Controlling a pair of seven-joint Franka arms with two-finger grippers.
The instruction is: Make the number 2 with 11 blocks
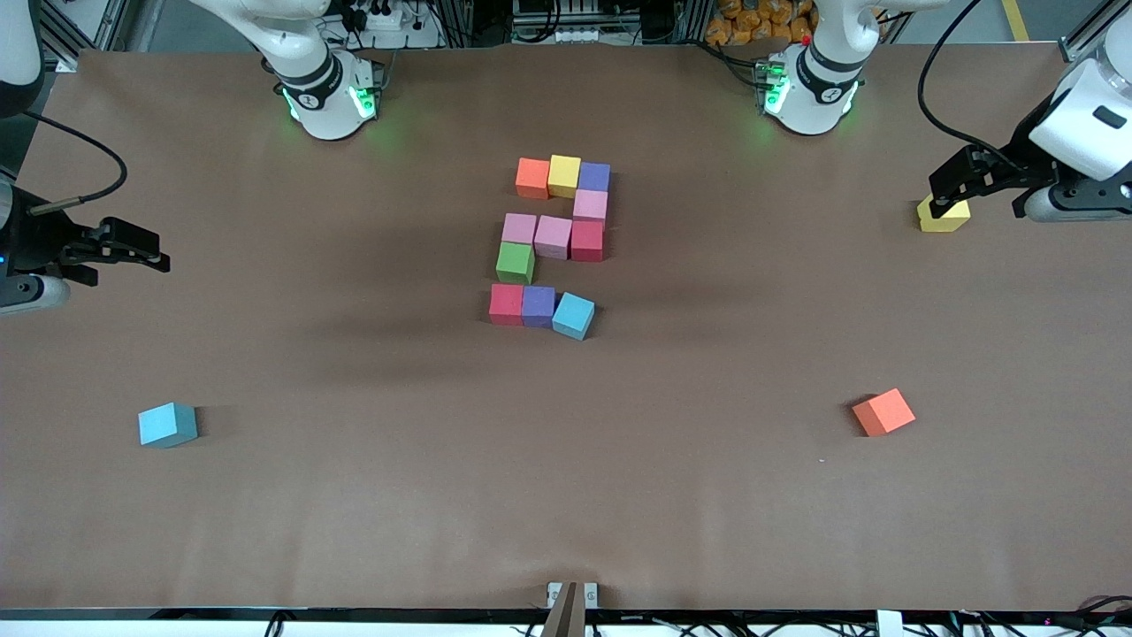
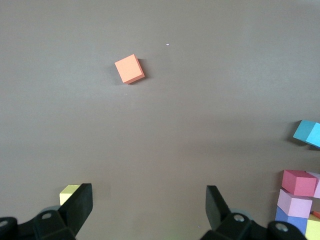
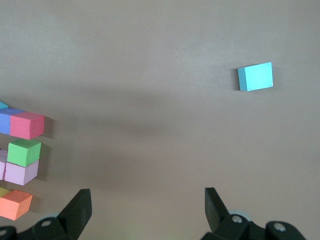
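The number 2 point(image 1: 553, 237) stands at mid-table, built of several blocks. Its row farthest from the front camera is orange point(image 1: 532, 177), yellow point(image 1: 564, 174) and purple point(image 1: 594, 177). Its nearest row is red point(image 1: 506, 303), purple point(image 1: 538, 306) and a slightly turned light blue block point(image 1: 574, 315). A green block point(image 1: 515, 262) and pink ones fill the middle rows. My left gripper point(image 1: 944, 193) point(image 2: 149, 205) hangs open and empty at the left arm's end of the table. My right gripper point(image 1: 146, 249) point(image 3: 148, 207) hangs open and empty at the right arm's end.
Three loose cubes lie apart from the digit. A yellow one point(image 1: 944, 215) point(image 2: 70, 193) sits on the table, well below the left gripper. An orange one point(image 1: 883, 412) point(image 2: 130, 69) and a light blue one point(image 1: 167, 424) point(image 3: 255, 76) lie nearer the front camera.
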